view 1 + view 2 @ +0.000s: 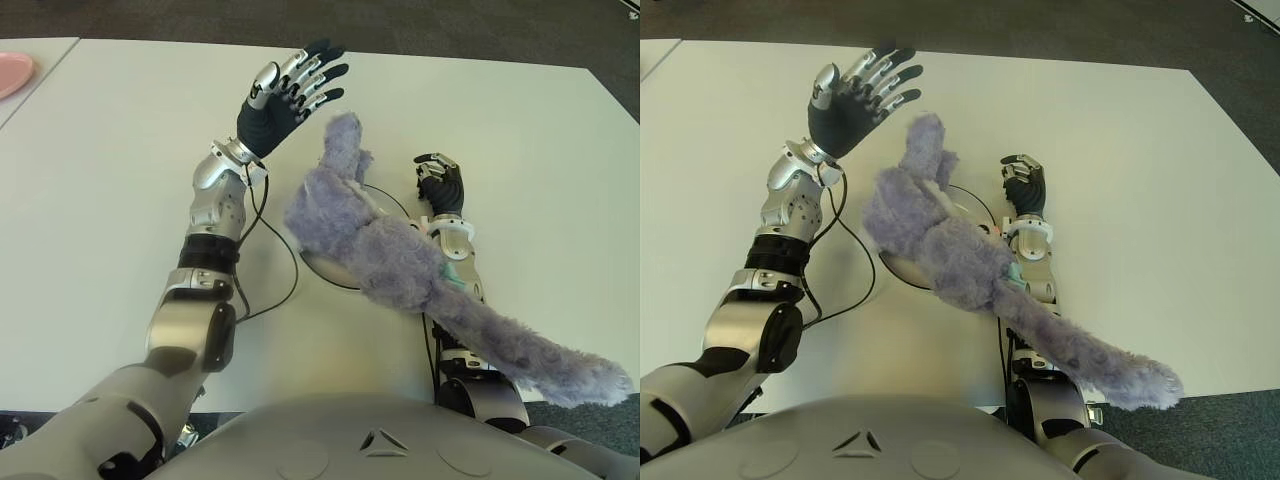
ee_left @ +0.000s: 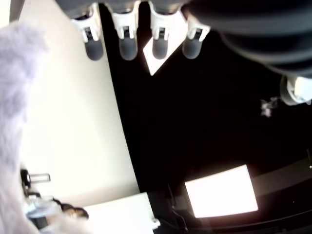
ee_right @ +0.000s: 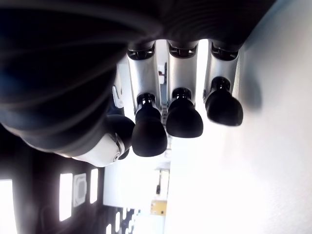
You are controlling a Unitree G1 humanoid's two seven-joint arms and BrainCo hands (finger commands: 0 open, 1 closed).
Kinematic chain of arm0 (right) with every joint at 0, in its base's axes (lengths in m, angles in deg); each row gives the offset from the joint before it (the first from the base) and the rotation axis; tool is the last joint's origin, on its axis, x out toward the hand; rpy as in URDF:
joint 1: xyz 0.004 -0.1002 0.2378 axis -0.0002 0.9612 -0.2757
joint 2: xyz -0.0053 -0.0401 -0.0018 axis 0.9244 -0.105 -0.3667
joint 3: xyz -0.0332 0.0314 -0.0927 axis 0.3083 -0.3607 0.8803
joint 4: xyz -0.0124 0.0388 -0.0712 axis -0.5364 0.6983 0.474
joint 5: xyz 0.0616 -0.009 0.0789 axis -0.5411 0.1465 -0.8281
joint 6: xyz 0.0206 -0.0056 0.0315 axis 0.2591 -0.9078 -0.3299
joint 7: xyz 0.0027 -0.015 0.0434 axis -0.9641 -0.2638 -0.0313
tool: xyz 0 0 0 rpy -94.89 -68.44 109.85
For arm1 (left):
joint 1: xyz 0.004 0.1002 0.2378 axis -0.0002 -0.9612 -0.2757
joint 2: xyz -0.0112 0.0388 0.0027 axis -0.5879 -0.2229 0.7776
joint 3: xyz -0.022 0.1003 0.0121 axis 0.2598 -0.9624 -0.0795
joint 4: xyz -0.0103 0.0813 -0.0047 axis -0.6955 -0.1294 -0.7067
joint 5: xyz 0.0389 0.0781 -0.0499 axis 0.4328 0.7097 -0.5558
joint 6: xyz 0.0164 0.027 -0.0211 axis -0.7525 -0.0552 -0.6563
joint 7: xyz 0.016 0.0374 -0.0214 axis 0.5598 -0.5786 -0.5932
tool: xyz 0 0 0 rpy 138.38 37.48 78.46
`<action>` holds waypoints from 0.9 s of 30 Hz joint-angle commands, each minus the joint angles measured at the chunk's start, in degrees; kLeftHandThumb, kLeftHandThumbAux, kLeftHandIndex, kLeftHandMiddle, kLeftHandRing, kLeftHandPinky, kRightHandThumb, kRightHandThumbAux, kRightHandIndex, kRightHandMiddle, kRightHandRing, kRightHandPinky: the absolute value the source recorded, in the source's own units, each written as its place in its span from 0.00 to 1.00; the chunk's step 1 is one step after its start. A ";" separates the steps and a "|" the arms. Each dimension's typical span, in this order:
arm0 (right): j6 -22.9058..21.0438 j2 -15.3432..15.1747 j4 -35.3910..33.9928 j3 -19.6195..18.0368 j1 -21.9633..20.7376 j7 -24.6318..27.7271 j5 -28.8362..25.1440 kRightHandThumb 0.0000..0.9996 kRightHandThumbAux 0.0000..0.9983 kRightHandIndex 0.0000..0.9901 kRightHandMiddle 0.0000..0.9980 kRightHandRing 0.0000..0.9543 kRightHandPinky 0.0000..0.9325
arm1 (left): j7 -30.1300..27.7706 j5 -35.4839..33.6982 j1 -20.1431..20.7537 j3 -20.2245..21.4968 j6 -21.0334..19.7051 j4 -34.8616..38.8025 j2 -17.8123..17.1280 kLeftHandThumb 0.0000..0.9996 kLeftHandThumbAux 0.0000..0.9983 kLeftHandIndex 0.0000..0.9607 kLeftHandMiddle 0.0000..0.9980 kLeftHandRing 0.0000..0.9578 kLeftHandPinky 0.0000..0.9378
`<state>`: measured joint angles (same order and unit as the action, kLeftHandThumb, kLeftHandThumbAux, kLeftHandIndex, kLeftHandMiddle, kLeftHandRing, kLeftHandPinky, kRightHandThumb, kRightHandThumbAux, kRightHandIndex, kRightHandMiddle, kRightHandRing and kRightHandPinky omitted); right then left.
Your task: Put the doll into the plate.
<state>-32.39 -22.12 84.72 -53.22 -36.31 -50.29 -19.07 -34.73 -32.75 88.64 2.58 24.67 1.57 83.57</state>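
A fluffy purple doll [image 1: 390,260] lies across the white plate [image 1: 388,199] in the middle of the table. Its long lower part drapes over my right forearm and reaches past the table's near edge. My left hand [image 1: 292,92] is raised just left of the doll's upper end, fingers [image 2: 126,46] spread and holding nothing. The doll's fur [image 2: 14,97] shows at the edge of the left wrist view. My right hand [image 1: 441,182] shows just right of the plate with its fingers [image 3: 148,131] curled around nothing.
A pink plate [image 1: 12,72] sits at the far left corner on an adjoining table. A black cable [image 1: 287,272] loops over the white table [image 1: 100,200] beside my left forearm. Dark floor lies beyond the table's far and right edges.
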 commanded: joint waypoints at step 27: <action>2.91 0.70 5.63 -2.10 3.82 0.90 -2.57 0.71 0.71 0.45 0.78 0.83 0.77 | 32.96 18.57 -1.99 1.61 14.80 -9.91 -3.06 0.11 0.60 0.11 0.27 0.35 0.43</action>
<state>-28.48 -22.18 86.82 -54.76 -36.82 -49.40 -21.04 -2.47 -13.97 86.63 3.44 39.37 -4.79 81.63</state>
